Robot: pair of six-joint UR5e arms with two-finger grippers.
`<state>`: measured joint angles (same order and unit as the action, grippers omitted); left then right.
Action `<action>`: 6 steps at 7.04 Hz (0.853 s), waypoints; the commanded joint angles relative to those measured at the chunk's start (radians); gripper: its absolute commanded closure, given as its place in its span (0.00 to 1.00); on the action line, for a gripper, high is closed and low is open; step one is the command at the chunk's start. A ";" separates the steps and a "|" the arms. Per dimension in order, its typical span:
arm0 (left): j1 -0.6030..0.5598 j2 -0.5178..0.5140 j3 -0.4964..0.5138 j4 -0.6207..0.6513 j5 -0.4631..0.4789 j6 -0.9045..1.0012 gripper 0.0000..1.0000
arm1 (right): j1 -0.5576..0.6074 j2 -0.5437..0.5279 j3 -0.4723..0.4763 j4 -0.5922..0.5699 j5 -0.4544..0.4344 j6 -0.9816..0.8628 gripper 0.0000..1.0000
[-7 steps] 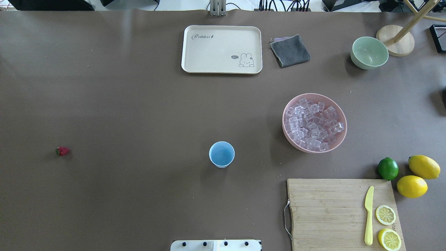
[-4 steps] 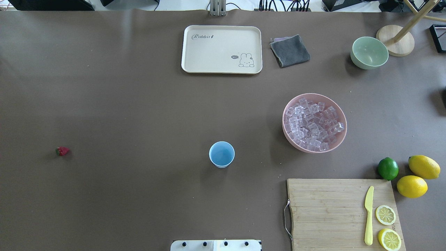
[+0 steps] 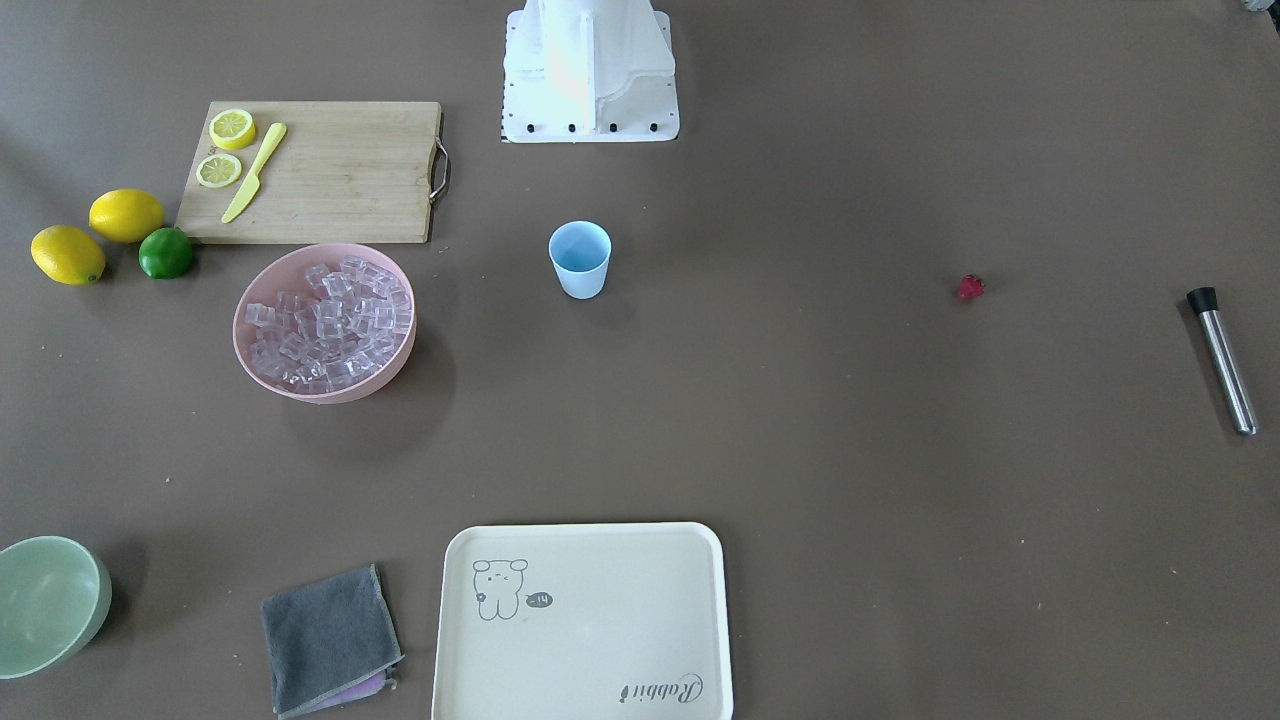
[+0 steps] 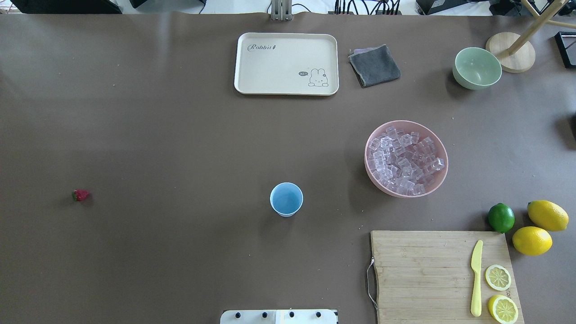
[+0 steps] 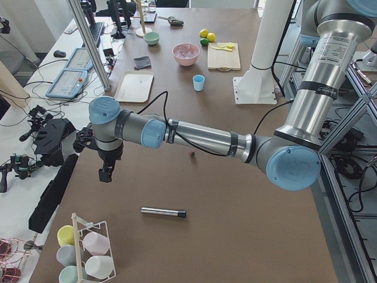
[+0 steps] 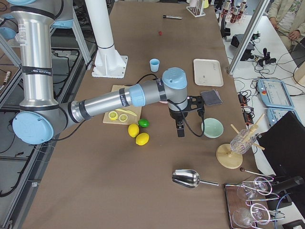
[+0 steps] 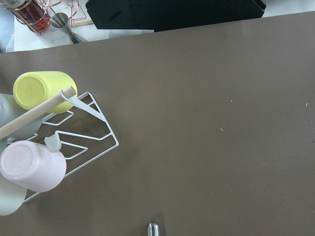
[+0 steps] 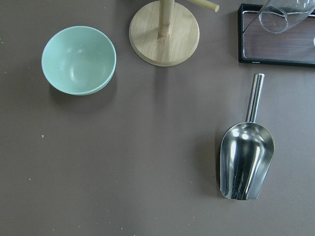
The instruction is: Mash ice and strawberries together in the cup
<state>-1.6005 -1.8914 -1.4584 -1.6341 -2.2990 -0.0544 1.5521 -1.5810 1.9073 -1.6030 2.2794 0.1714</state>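
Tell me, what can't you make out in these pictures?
The left gripper: shows only small in the left side view; open or shut, cannot tell.
The right gripper: likewise, in the right side view.
The steel rod: the left wrist view's bottom edge cuts off all but its tip.

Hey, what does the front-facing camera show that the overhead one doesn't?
Only front-facing: a metal rod with a black tip, lying near the view's right edge. Only overhead: a round wooden base beside the green bowl. Both: the strawberry, cup, ice in the pink bowl, that green bowl, tray, cloth, board, lemons, lime.
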 commanded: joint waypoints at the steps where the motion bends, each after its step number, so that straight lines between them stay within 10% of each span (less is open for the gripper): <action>1: -0.001 0.003 -0.003 -0.001 -0.002 -0.002 0.02 | -0.013 0.002 0.006 0.005 -0.001 -0.003 0.00; 6: -0.001 -0.011 -0.010 -0.004 -0.005 -0.001 0.02 | -0.020 -0.014 0.061 0.003 0.049 0.013 0.00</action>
<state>-1.6022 -1.8994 -1.4673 -1.6381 -2.3035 -0.0561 1.5379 -1.5977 1.9579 -1.5984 2.3141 0.1807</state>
